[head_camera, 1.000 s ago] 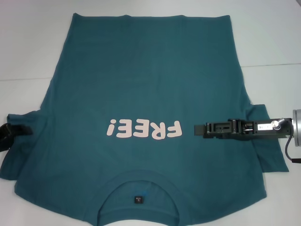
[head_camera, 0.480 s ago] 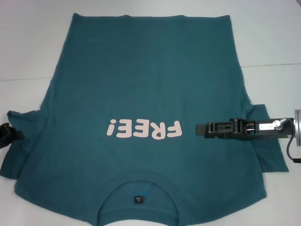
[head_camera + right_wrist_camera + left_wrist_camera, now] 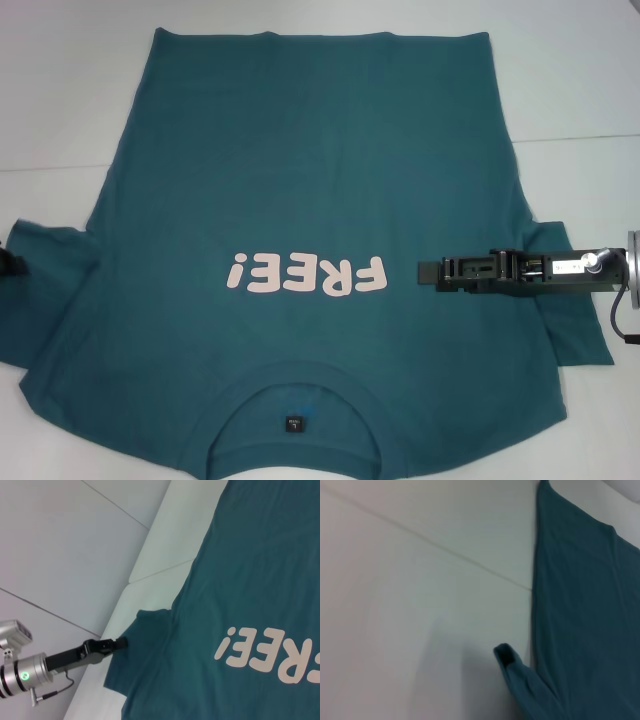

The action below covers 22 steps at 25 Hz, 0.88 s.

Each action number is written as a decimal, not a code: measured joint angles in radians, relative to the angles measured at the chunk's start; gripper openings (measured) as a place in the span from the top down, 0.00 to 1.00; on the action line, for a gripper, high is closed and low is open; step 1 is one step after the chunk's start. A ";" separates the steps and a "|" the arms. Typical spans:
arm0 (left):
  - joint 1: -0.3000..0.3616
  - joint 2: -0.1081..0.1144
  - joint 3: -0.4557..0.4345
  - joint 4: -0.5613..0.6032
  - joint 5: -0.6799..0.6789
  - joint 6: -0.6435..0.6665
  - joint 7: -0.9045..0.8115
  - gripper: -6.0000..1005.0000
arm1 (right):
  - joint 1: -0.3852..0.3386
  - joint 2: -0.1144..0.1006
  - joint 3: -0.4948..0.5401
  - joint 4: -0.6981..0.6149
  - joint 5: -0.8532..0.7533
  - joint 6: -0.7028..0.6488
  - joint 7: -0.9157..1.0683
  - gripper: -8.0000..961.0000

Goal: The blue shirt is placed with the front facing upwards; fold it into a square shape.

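Right claw [image 3: 425, 272] is over the blue shirt [image 3: 310, 190], reaching in from the right edge w/ its tip just beside the first letter of the "FREE!" print [image 3: 305, 273]. Looks held well above the cloth; can't tell if its fingers are open or shut, and no fold of fabric is visibly pinched. Left claw [image 3: 119, 642] sits at the far left, at the outer edge of the left sleeve [image 3: 45, 290]. In the head view only a dark sliver of it shows at the frame edge. The right wrist view has its tip touching or v. near the sleeve hem; grip state not readable there either.

Shirt is spread front-up on the white table [image 3: 60, 90], collar [image 3: 295, 385] toward the robot, hem at the far side, both sleeves out to the sides. Left sleeve has a small curled-up corner [image 3: 506, 655], seen in the left wrist view; rest of the body lies flat.

Progress, as judged: basically at the start. No fold is in yet; sleeves, sides and length all unfolded. Left to do: bring each sleeve/side in over the body, then fold hem toward collar to get a square.
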 joint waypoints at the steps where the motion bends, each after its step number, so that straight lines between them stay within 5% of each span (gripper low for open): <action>1: -0.008 0.003 0.000 0.004 0.015 -0.001 0.003 0.98 | 0.000 0.000 0.000 0.000 0.000 0.000 0.000 0.38; 14: -0.039 0.012 0.031 0.127 0.100 0.008 0.005 0.98 | -0.001 0.000 0.000 0.000 0.000 -0.002 0.001 0.38; 22: -0.043 0.009 0.086 0.187 0.105 0.153 -0.130 0.98 | 0.001 0.000 0.000 0.002 0.000 -0.002 0.001 0.38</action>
